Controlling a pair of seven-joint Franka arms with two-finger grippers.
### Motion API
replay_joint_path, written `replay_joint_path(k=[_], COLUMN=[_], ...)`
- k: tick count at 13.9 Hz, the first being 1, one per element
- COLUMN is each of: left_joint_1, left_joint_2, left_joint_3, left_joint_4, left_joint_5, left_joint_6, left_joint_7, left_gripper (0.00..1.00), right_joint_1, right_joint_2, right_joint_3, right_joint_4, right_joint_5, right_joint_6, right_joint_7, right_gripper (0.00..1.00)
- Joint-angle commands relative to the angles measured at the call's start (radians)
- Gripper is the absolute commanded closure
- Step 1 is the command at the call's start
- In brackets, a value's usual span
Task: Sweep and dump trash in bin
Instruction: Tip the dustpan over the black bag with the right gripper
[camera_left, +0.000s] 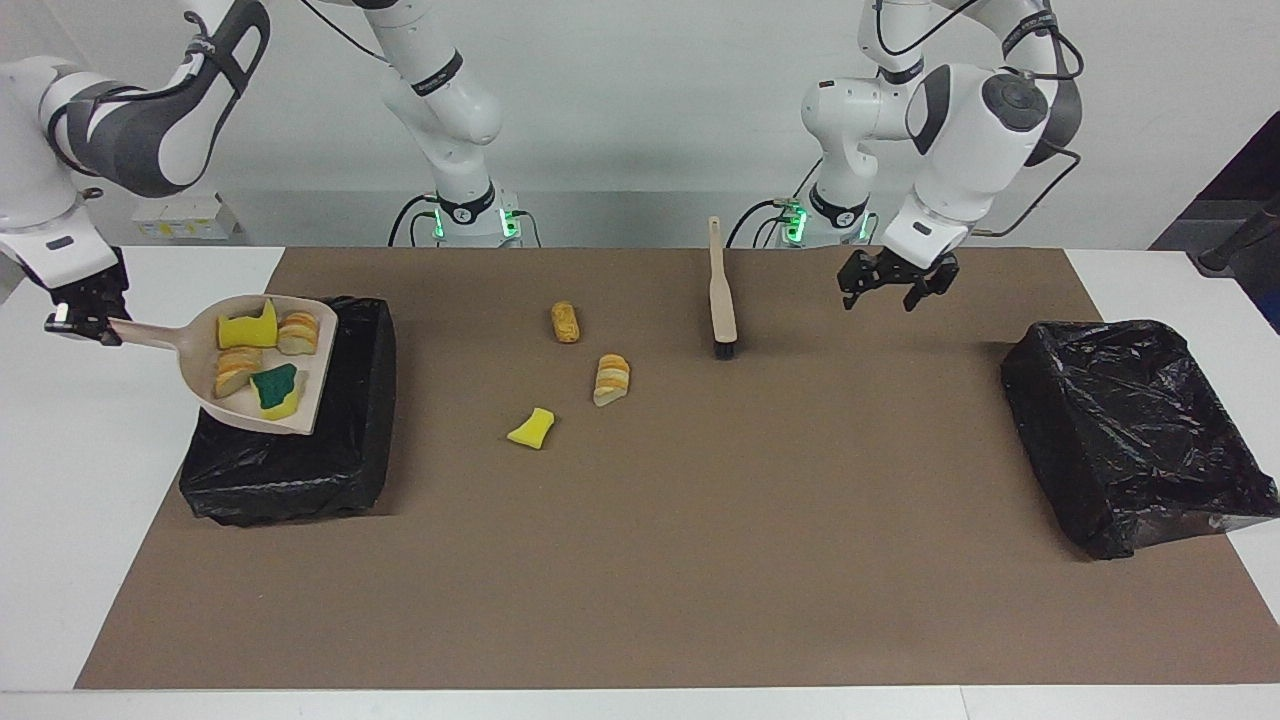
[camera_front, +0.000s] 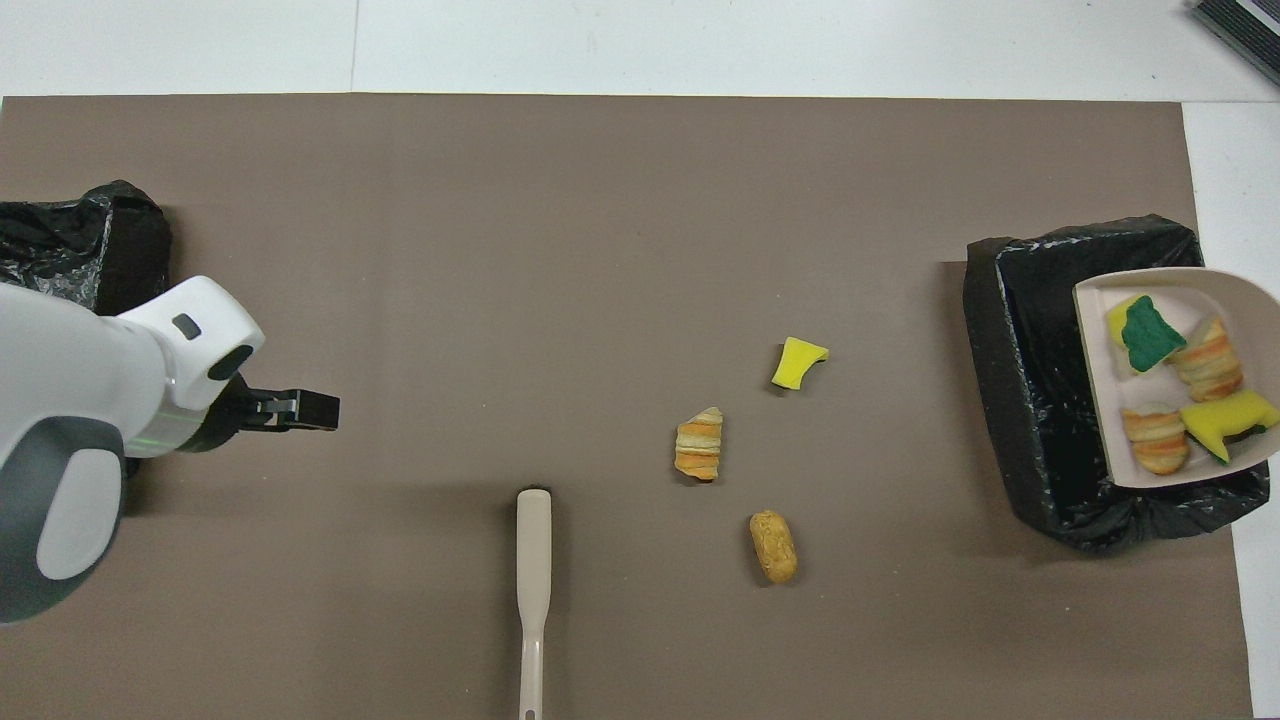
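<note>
Facing view: the right gripper (camera_left: 85, 318) clamps the handle of the beige dustpan (camera_left: 262, 364), held over the black-lined bin (camera_left: 300, 455) at the right arm's end with four trash chunks (camera_left: 257, 360) aboard, while three loose chunks (camera_left: 565, 321) lie on the brown mat (camera_left: 640, 560) beside the brush (camera_left: 720, 300); the left gripper (camera_left: 893, 288), fingers spread and empty, hangs over the mat between the brush and a second black-lined bin (camera_left: 1130, 430). Overhead view: the dustpan (camera_front: 1180, 380) overhangs its bin (camera_front: 1020, 380), the three loose chunks (camera_front: 699, 444) lie between that bin and the brush (camera_front: 533, 580), and the left gripper (camera_front: 300, 409) hangs beside the second bin (camera_front: 110, 230).
</note>
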Motion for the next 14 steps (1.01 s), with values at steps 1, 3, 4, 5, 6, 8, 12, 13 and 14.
replay_joint_path(k=[1,3,4,5,6,8,12,13,14], left_joint_1=[0.062,0.079,0.085,0.092,0.096,0.096,0.095,0.095,0.095], left_joint_2=[0.054,0.059,0.079,0.105,0.132,0.171,0.11,0.1,0.1], left_joint_3=[-0.013,-0.013,-0.013,-0.013,-0.011,-0.011,-0.004,-0.001,0.002], left_joint_4=[0.102,0.156,0.197,0.25,0.313,0.41,0.328,0.309,0.309], left_joint_5=[0.025,0.043,0.043,0.045,0.051,0.074,0.074,0.074,0.074], left_joint_6=[-0.056,-0.079,-0.104,-0.13,-0.166,-0.249,-0.238,-0.219,-0.211], left_joint_7=[0.052,0.058,0.06,0.06,0.063,0.067,0.103,0.121,0.121], left_gripper=[0.0,0.0,0.0,0.0,0.0,0.0,0.0,0.0,0.0], right_joint_1=[0.003,0.035,0.037,0.038,0.063,0.128,0.216,0.225,0.245], right_joint_2=[-0.049,-0.049,-0.049,-0.049,-0.057,-0.095,-0.125,-0.129,-0.132], right_joint_3=[0.012,0.01,0.012,0.012,0.01,0.012,0.01,0.012,0.012], right_joint_4=[-0.076,-0.079,-0.079,-0.079,-0.078,-0.079,-0.078,-0.078,-0.079], right_joint_5=[-0.096,-0.171,-0.197,-0.208,-0.231,-0.311,-0.41,-0.455,-0.499], right_joint_6=[0.06,0.059,0.056,0.056,0.051,0.007,-0.084,-0.084,-0.088], right_joint_7=[0.042,0.108,0.126,0.148,0.187,0.28,0.392,0.401,0.416], right_gripper=[1.0,1.0,1.0,1.0,1.0,1.0,1.0,1.0,1.0])
